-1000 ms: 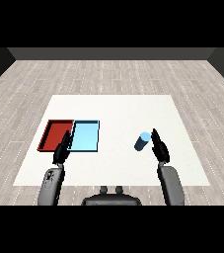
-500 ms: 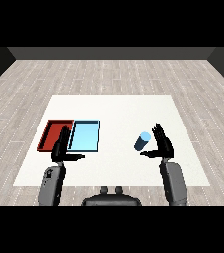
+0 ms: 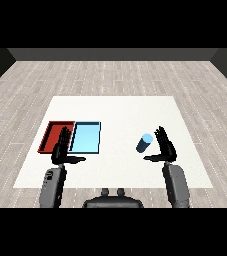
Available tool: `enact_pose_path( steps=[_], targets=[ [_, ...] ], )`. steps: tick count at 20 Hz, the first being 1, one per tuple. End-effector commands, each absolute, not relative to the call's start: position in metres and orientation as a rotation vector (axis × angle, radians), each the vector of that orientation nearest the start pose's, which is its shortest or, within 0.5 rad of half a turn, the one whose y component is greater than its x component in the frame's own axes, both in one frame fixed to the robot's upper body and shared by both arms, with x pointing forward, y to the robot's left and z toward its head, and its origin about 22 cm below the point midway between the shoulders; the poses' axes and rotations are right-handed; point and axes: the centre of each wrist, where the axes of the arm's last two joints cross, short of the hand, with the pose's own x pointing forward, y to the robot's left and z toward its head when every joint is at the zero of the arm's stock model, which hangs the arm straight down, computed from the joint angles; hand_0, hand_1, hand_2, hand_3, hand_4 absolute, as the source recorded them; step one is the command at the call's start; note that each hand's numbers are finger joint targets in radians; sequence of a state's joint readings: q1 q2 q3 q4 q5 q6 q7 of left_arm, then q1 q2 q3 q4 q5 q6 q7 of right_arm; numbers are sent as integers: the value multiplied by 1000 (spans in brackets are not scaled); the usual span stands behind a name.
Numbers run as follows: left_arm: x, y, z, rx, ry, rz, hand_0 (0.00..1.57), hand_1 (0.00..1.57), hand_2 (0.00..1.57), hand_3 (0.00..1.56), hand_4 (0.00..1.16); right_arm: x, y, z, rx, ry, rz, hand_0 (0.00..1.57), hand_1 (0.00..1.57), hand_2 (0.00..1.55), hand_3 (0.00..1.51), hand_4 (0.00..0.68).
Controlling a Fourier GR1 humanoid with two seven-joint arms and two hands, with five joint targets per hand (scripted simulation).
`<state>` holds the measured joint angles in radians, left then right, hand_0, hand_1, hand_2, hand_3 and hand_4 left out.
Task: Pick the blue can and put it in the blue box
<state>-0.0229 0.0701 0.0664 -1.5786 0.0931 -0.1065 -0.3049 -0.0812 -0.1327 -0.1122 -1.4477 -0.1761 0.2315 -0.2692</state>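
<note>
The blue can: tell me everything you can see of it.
The blue can is a small plain cylinder, blue on its side with a paler light-blue top end. It looks tilted, its top leaning up and to the right. It sits on the white table, right of the light blue tray and well apart from it. The right hand is beside it, fingers straight, thumb reaching under it; no contact is visible. No label or markings show.

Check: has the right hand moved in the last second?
Yes. The right hand has edged very slightly right, away from the blue can, which hasn't shifted on the table.
</note>
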Motion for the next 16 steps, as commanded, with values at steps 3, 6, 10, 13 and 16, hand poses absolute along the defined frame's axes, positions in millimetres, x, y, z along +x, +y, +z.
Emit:
enact_pose_path(
  steps=[3,6,10,13,16],
  targets=[
    [246,259,23,-64,-1906,-1,0,0,0,0,0,280,-276,-5,127,-1793,-11,0,0,0,0,0],
    [243,248,-5,-68,-1915,-22,0,0,0,0,0,272,-295,-3,117,-1769,-28,0,0,0,0,0],
    [234,260,0,-82,-1885,-2,0,0,0,0,0,281,-282,-6,119,-1767,-41,0,0,0,0,0],
    [252,247,13,-89,-1914,17,0,0,0,0,0,291,-280,-24,115,-1717,-39,0,0,0,0,0],
    [248,256,12,-84,-1929,14,0,0,0,0,0,293,-295,-23,98,-1688,-65,0,0,0,0,0]
  ],
)
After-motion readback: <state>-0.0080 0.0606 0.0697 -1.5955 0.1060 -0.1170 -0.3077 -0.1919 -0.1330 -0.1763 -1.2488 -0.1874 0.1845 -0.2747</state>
